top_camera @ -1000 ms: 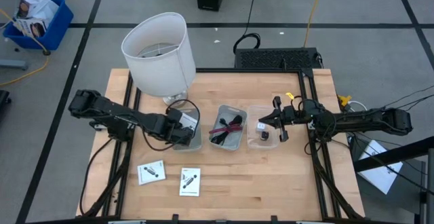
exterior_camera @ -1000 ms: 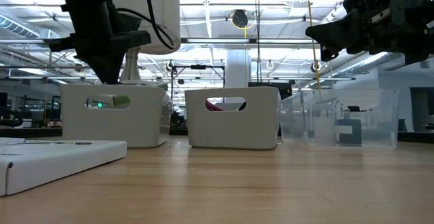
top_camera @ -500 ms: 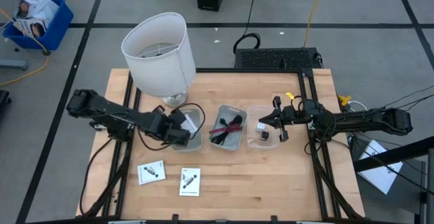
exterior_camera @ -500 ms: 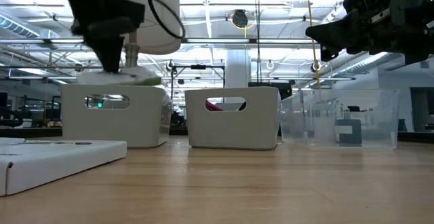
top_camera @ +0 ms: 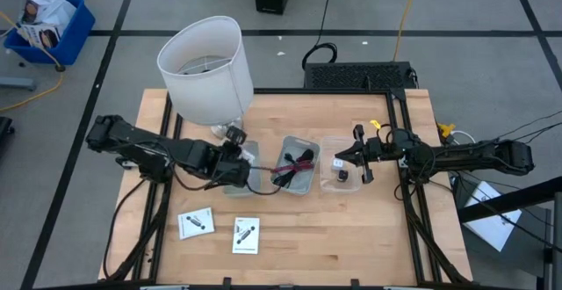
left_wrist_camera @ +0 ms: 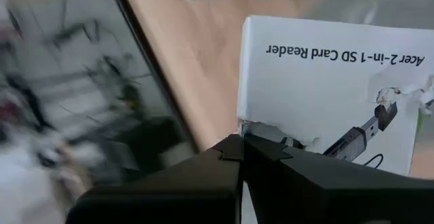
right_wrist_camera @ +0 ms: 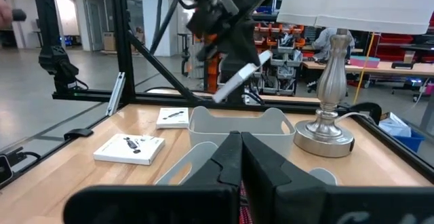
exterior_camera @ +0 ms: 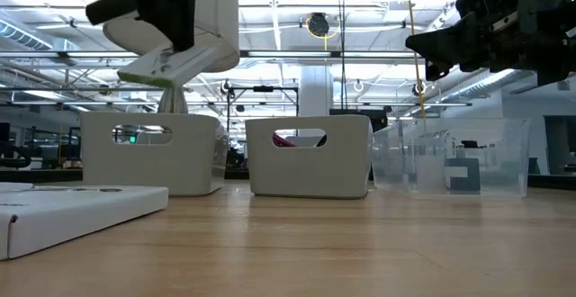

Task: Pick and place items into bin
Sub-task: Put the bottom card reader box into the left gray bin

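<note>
Worktop (top_camera: pixel 351 220) from above: the left tool (top_camera: pixel 230 161) hangs over the left bin (top_camera: pixel 249 183), pinching a white packet (top_camera: pixel 234 134) whose far edge sticks out toward the lamp (top_camera: pixel 206 68). Two more packets (top_camera: pixel 196 223) (top_camera: pixel 246 235) lie flat on the wood near the front edge, well apart from that tool. The middle bin (top_camera: pixel 309 142) holds black and magenta cables (top_camera: pixel 294 164); the clear bin (top_camera: pixel 333 184) holds a black cube (top_camera: pixel 342 175) and a white tag (top_camera: pixel 338 162). The right tool (top_camera: pixel 358 154) hovers over the clear bin.

Low view: the gripped packet (exterior_camera: pixel 171 61) hangs tilted above the left bin (exterior_camera: pixel 148 153), clear of its rim.

Left wrist: both fingers (left_wrist_camera: pixel 203 183) are clamped on the packet's (left_wrist_camera: pixel 325 75) edge.

Right wrist: this tool's fingers (right_wrist_camera: pixel 234 159) meet, holding nothing, while the left tool (right_wrist_camera: pixel 227 20) carries its packet (right_wrist_camera: pixel 237 83) above the bin (right_wrist_camera: pixel 237 125).
</note>
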